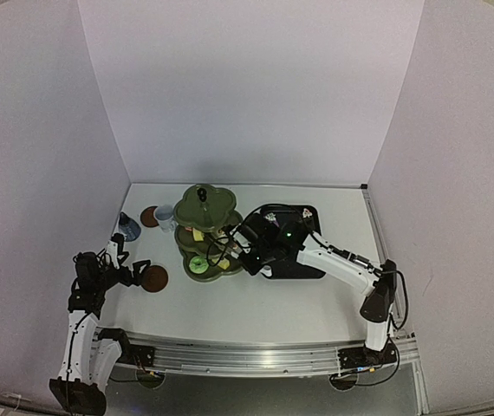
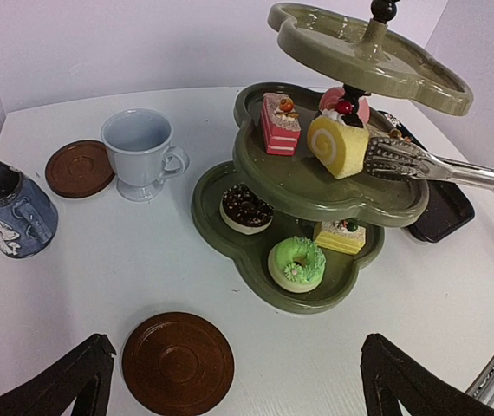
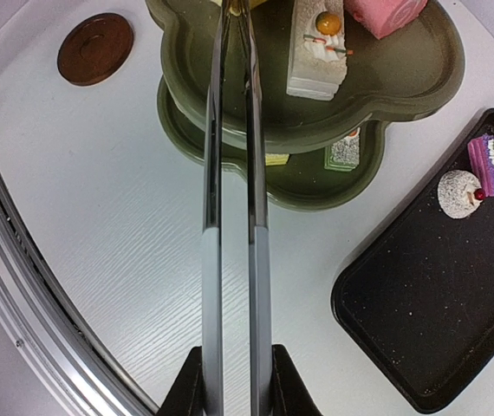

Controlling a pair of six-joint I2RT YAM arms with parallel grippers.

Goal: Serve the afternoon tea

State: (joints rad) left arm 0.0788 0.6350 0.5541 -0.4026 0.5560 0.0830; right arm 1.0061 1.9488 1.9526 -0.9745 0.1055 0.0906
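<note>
Over on the right side, the right gripper point(image 3: 234, 386) is clamped on the handle end of the thin metal tongs point(image 3: 213, 217), whose two arms run almost parallel and close together out over the worktop point(image 3: 100, 225) to the middle tier of the olive-green three-tier stand point(image 2: 316, 195). The toothed tips sit on that tier, right against the yellow roll cake point(image 2: 338, 146); I cannot tell whether they pinch it. A pink layered slice point(image 2: 279, 124) stands just beside the roll, and a pink roll point(image 2: 355, 106) sits behind it. On the bottom tier lie a chocolate doughnut point(image 2: 246, 208), a green doughnut point(image 2: 296, 263) and a yellow square cake point(image 2: 342, 236). To the right of the stand, the black tray point(image 3: 420, 321) carries a white cake with a cherry point(image 3: 460, 192) and a purple slice point(image 3: 488, 165), touching each other. The left gripper point(image 2: 237, 347) hangs with its fingers spread wide, holding nothing, above the near brown coaster point(image 2: 178, 362). Further back stand the white mug point(image 2: 143, 154), the far brown coaster point(image 2: 80, 168) just beside it, and the blue-grey pot point(image 2: 17, 212) nearer the left wall.
</note>
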